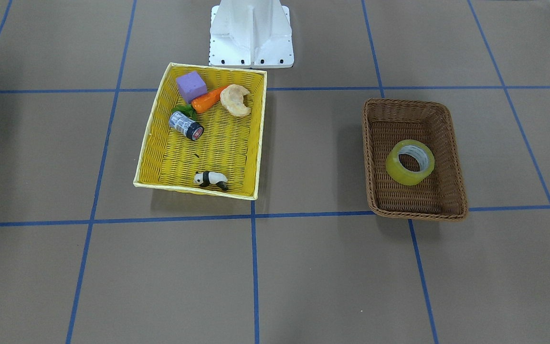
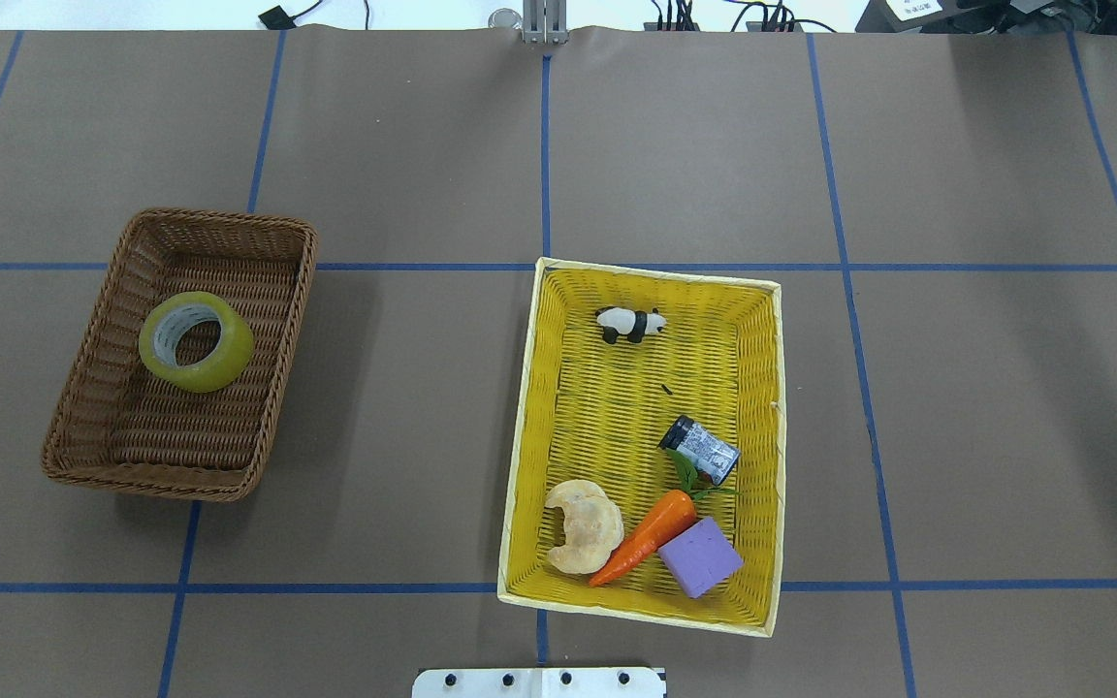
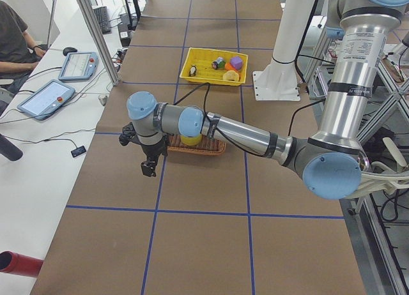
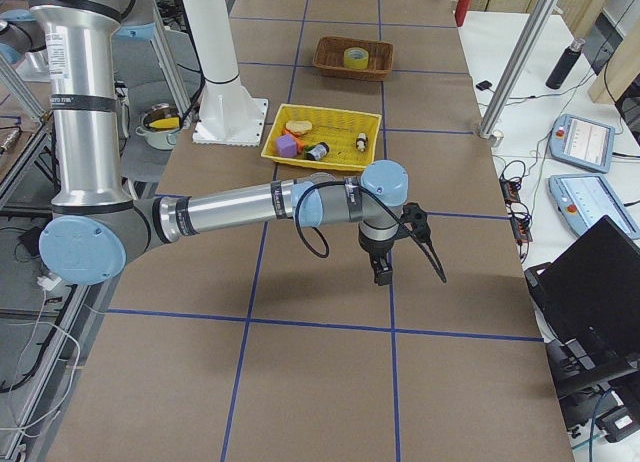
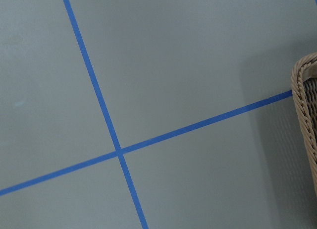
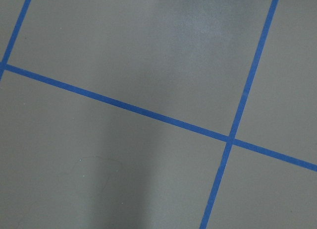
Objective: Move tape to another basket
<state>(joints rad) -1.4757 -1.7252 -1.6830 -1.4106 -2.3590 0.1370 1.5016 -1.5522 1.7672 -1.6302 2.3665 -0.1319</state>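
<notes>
Tape [image 1: 409,162] lies flat inside the basket [image 1: 404,101], hole up, nothing touching it. Left gripper [image 3: 148,168] hangs just outside that basket, right gripper [image 4: 383,272] over bare desk [image 4: 300,382] (cannot tell whether either is spread or pressed together). Placing looks done, I judge; only pulling the arms clear remains.

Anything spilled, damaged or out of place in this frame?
Nothing stands out. The tape lies flat, alone in the brown basket. The yellow basket sits slightly askew to the grid lines, and the can in it lies on its side; nothing spilled.
</notes>
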